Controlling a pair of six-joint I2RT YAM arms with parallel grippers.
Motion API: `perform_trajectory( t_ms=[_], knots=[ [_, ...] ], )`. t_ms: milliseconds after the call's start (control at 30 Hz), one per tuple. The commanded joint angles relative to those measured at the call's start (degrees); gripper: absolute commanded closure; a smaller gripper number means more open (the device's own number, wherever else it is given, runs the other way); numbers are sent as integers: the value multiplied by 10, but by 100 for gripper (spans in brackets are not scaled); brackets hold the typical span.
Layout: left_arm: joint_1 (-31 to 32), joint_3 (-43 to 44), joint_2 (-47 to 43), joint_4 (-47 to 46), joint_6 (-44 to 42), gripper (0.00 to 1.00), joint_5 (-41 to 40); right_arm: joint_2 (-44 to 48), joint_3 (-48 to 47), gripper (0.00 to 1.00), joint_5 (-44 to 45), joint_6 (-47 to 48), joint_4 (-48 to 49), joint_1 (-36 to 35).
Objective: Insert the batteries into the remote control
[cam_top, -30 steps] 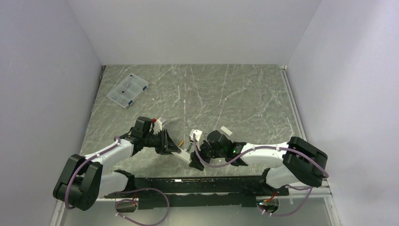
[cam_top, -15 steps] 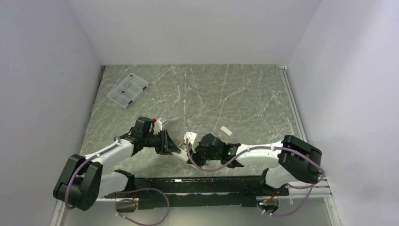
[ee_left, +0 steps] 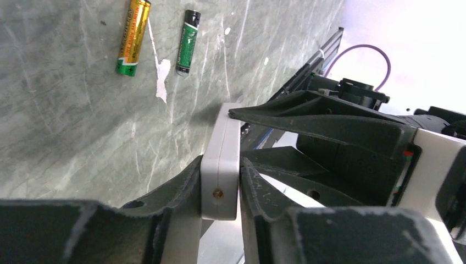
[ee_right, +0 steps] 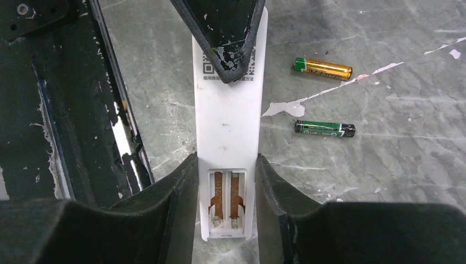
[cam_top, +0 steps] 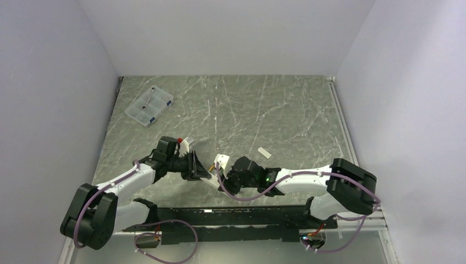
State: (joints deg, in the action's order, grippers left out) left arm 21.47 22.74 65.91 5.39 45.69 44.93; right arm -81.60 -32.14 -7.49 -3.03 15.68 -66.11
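The remote control [ee_right: 226, 126] is a slim white handset hanging just above the table, back side up, between both grippers. My left gripper [ee_left: 221, 162] is shut on its labelled end, pinching it across its thickness. My right gripper [ee_right: 226, 159] is shut on the other end, fingers [ee_right: 176, 192] pressed against both long edges beside the open, empty battery compartment [ee_right: 226, 201]. The batteries lie loose on the table next to the remote: a copper-orange one [ee_right: 323, 68] and a dark green one [ee_right: 324, 129], roughly parallel and a little apart. From above, the remote [cam_top: 211, 179] bridges the two grippers.
A clear plastic compartment box [cam_top: 149, 105] sits at the far left of the marble table [cam_top: 286, 110]. A small flat white cover piece [cam_top: 265, 152] lies right of the grippers. A black rail [cam_top: 231, 217] runs along the near edge.
My right arm was already at the remote's compartment end and its fingers closed onto the remote's edges. The left gripper kept its hold on the remote.
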Motion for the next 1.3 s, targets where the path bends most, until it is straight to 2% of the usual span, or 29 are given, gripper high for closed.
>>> perform_trajectory(
  t_ms=[0,200,233,300,333,367,767,1067,1267],
  knots=[
    [1,3,-21,24,-18,64,-35,40,1,100,19,-8,7,-4],
    [1,16,-27,35,-19,51,-37,74,8,100,22,-20,-16,-5],
    [1,19,-28,37,-19,43,-37,80,7,100,23,-22,-24,-5],
    [1,25,-31,43,-18,22,-40,91,6,100,26,-29,-38,-5],
    [1,29,-33,47,-19,7,-42,96,6,100,28,-31,-46,-5],
    [1,33,-35,51,-20,1,-44,101,5,100,31,-34,-53,-5],
    [1,108,-84,133,-35,1,-66,103,-35,100,120,-113,-192,-5],
    [1,126,-123,184,-47,0,-81,74,-92,100,233,-254,-298,-3],
    [1,136,-133,202,-55,1,-84,67,-90,100,258,-326,-294,8]
  ],
)
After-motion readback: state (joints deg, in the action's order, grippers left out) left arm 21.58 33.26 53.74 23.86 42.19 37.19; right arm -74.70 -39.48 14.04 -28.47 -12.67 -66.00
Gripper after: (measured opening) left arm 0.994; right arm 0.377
